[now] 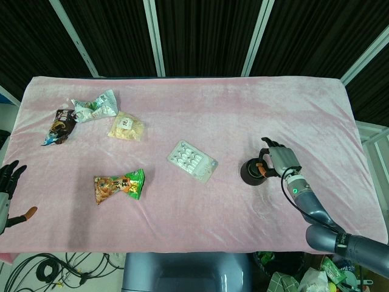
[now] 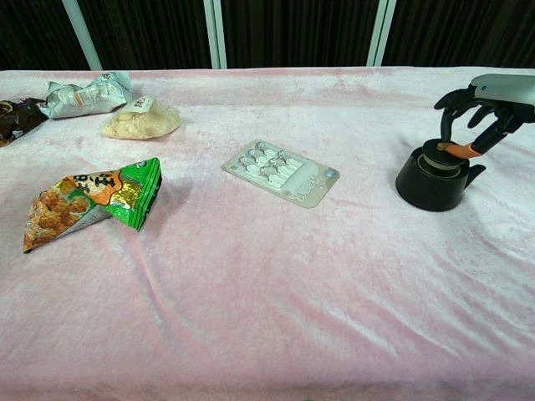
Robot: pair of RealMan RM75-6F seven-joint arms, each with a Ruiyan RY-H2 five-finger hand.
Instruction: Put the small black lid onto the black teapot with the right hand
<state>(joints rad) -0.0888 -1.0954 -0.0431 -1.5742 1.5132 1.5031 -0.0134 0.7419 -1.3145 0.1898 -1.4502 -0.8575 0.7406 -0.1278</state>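
Fine lettering on the snack bags is too small to read. Pink velvety cloth covers the counter [image 2: 251,276] before dark curtains. Right hand [image 2: 485,104] fingers [image 2: 458,150] pinch the small black lid [image 2: 440,156], just above the black teapot [image 2: 432,182]. Left hand [image 1: 7,185] hangs released.

Bright, even overhead light fell on the surface [image 2: 251,276]; shadows were soft, both views sharp, background dark

This looks like a robot test lab or recording studio. A desk [image 1: 243,109] draped in pink velvet cloth stands before black curtains [image 1: 206,33] hung between white frame bars [image 1: 153,36]. Loose cables [image 1: 55,267] lie tangled on the floor under the desk's front edge, beside a grey machine base [image 1: 188,271].
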